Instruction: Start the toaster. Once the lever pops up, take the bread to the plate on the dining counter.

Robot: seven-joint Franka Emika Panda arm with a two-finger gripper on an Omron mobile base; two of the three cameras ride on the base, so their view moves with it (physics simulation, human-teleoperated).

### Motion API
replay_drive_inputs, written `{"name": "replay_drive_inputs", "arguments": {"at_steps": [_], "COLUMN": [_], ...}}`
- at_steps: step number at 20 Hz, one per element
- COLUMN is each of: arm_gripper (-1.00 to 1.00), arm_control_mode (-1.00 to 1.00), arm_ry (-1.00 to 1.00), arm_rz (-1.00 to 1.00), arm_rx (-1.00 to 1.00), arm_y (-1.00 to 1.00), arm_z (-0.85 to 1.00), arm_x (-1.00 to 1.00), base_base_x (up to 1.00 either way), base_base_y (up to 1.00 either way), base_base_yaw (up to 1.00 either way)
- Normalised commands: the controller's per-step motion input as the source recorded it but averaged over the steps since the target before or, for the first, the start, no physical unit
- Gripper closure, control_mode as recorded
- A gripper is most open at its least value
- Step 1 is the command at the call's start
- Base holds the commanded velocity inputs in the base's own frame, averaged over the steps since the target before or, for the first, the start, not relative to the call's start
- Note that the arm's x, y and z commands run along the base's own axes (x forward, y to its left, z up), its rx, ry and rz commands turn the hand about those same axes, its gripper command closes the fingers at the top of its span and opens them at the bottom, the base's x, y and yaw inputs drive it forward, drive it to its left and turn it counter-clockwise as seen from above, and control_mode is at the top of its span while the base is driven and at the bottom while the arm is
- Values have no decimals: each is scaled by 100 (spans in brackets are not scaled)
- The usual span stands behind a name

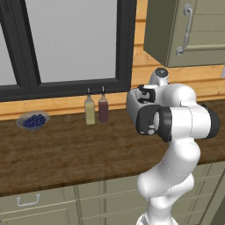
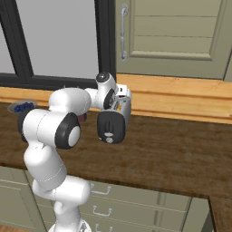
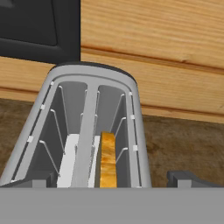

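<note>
In the hand view I look down into the light-grey toaster (image 3: 94,74), which has two slots in its top. A yellow-tan slice of bread (image 3: 108,159) stands on edge in the right slot, sunk below the rim. My gripper (image 3: 108,180) is open just above the near end of the toaster, and one dark fingertip (image 3: 186,178) shows beyond its right wall. The hand (image 2: 121,100) hangs over the wooden counter below the window, and the toaster shows beside my arm in both base views. The lever is hidden. The plate and the dining counter are out of view.
A grey bowl of blueberries (image 1: 33,121) sits at the left of the wooden counter (image 1: 66,154). Two bottles (image 1: 89,110) (image 1: 103,108) stand against the back wall. A wall cabinet (image 1: 189,30) hangs at the upper right, and drawers with handles (image 2: 102,190) run below.
</note>
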Motion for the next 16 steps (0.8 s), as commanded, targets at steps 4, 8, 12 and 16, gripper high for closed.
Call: {"name": "replay_drive_inputs", "arguments": {"at_steps": [4, 8, 12, 16], "arm_gripper": [-100, -100, -100, -100], "arm_control_mode": [-100, -100, -100, -100], "arm_ry": [0, 0, 0, 0], "arm_rz": [0, 0, 0, 0], "arm_rx": [0, 0, 0, 0], "arm_y": [0, 0, 0, 0], "arm_z": [0, 0, 0, 0], "arm_x": [0, 0, 0, 0], "base_base_x": [0, 0, 0, 0], "base_base_y": [0, 0, 0, 0], "base_base_yaw": [0, 0, 0, 0]}}
